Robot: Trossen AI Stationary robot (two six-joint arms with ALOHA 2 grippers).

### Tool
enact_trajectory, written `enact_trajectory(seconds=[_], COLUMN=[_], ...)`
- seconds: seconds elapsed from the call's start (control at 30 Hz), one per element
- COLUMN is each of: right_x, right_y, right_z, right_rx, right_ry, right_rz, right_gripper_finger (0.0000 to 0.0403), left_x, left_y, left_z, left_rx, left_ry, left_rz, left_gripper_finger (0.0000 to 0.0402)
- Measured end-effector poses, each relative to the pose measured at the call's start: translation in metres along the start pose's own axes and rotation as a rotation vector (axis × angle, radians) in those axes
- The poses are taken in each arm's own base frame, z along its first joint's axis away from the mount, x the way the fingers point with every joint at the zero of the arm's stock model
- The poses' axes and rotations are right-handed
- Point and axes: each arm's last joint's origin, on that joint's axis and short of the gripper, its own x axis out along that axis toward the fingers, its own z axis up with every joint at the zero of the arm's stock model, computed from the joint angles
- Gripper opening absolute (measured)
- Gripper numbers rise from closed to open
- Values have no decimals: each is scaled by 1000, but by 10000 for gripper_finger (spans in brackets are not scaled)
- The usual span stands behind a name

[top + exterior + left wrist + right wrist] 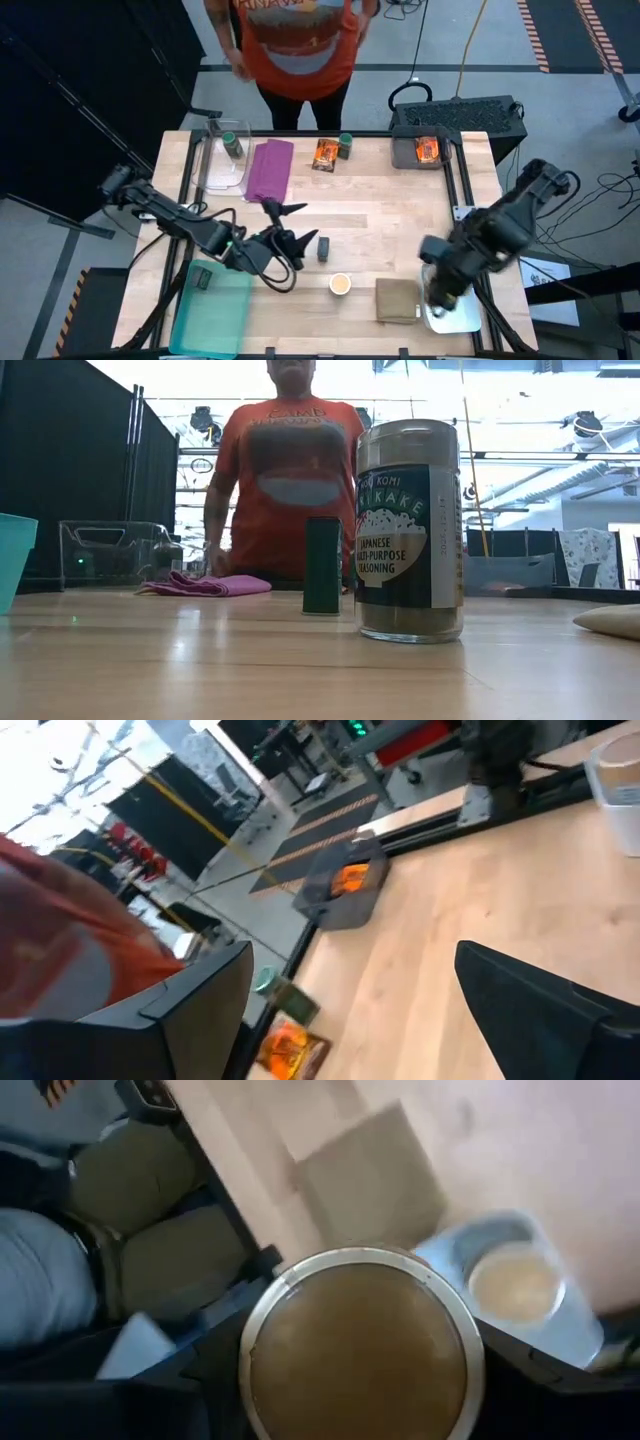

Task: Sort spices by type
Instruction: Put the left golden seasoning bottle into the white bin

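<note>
High view showed the right gripper (438, 293) just beside the olive-tan folded cloth (397, 300), on the cloth's table-edge side, over a pale tray (458, 322). From its wrist camera I saw its jaws clamped on a tan-topped cup (360, 1352), with a second cup (515, 1285) already lying in that tray (580, 1335). To my eye the step was setting the held cup down with its like. It would go best lowered straight into the bare part of the tray, kept upright, and let go only once it sat flat, so as not to knock its neighbour.

On the cloth's other side, just beside it, stood a loose cup (340, 284). Beyond that, nearer the table's middle, the left gripper (297, 240) hung with jaws wide by a dark block (324, 248). Well apart from the cloth, at the far edge, were an orange packet (325, 153), a green-lidded jar (345, 146), the purple cloth (270, 168) and a person in an orange shirt (300, 45). I saw nothing blocking the tray.
</note>
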Motion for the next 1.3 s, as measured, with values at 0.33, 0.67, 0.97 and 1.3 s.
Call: enact_trajectory(seconds=[0.33,0.67,0.97,1.3], right_x=[10,65,108,139], right_y=[2,-17,-36,-53], right_z=[-76,-111,-113,-117], right_rx=[244,310,286,224], right_ry=[-124,-223,-237,-227], right_rz=[-14,-33,-94,-126], right_gripper_finger=[245,245,245,245], left_x=[-44,-60,-50,-47], left_y=[4,12,18,19], left_z=[3,6,4,1], left_rx=[21,35,61,64], left_ry=[-1,-11,14,31], left_rz=[100,153,187,194], left_gripper_finger=[352,352,352,352])
